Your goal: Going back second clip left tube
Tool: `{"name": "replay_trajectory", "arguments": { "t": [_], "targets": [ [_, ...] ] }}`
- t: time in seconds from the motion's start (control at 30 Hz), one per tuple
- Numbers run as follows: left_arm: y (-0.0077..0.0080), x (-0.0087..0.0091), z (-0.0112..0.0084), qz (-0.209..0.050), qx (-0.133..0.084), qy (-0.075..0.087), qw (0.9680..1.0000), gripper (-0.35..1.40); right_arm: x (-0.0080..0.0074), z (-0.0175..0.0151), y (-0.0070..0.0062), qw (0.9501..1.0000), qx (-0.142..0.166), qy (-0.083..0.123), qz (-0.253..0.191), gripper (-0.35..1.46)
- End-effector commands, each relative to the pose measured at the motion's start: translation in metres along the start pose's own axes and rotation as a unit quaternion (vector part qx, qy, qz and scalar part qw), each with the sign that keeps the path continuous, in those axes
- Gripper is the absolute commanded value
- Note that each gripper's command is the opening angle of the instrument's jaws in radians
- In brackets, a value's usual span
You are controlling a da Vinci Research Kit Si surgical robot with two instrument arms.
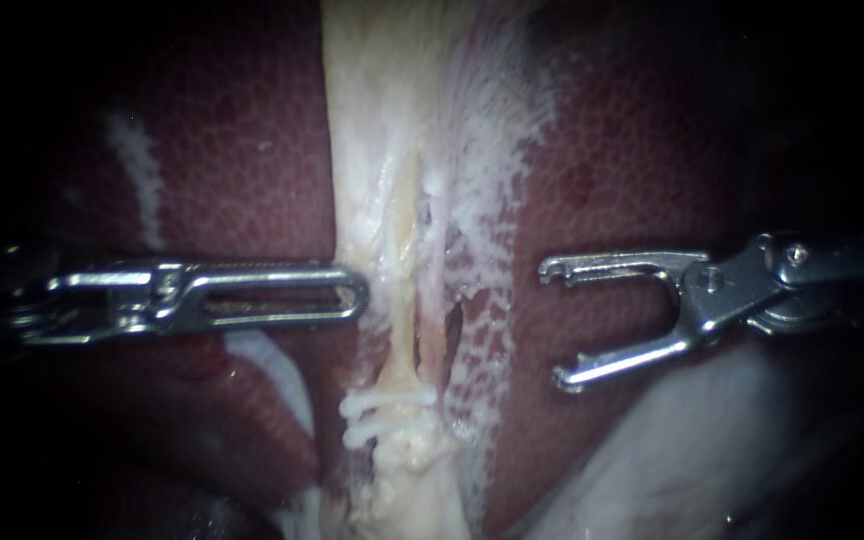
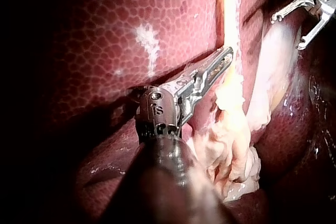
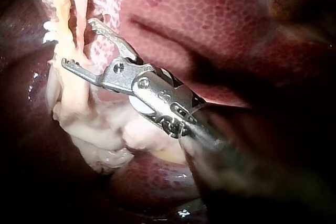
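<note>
A pale band of tissue (image 1: pixel 392 200) runs down the middle of the endoscope view, over the dark red liver (image 1: pixel 232 150). Within it lie a yellowish left tube (image 1: pixel 404 300) and a thinner strand to its right (image 1: pixel 440 300). Two white clips (image 1: pixel 388 412) cross the tube low down. My left instrument (image 1: pixel 360 295) comes in level, its slotted jaws shut and the tip touching the band's left edge. My right instrument (image 1: pixel 554 325) stands to the right of the tubes. Its jaws are wide open, empty and clear of the tissue.
Smooth pale tissue (image 1: pixel 672 450) bulges under my right instrument. Ragged whitish tissue (image 2: pixel 231 140) hangs beside my left instrument (image 2: pixel 227 53). The right wrist view shows my open right instrument (image 3: pixel 76 41) next to the clipped strand, with the white clips (image 3: pixel 50 31) just beyond.
</note>
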Motion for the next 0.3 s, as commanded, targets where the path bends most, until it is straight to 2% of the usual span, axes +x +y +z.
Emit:
{"name": "replay_trajectory", "arguments": {
  "t": [0.03,0.3],
  "targets": [
    [0.0,0.0,0.0,0.0,0.0,0.0,1.0,-0.35,0.0,0.0,0.0,1.0,0.0,0.0,0.0,0.6],
    [-0.0002,0.0,-0.0001,0.0,0.0,0.0,1.0,-0.35,0.0,0.0,0.0,1.0,0.0,0.0,0.0,0.6]
  ]
}}
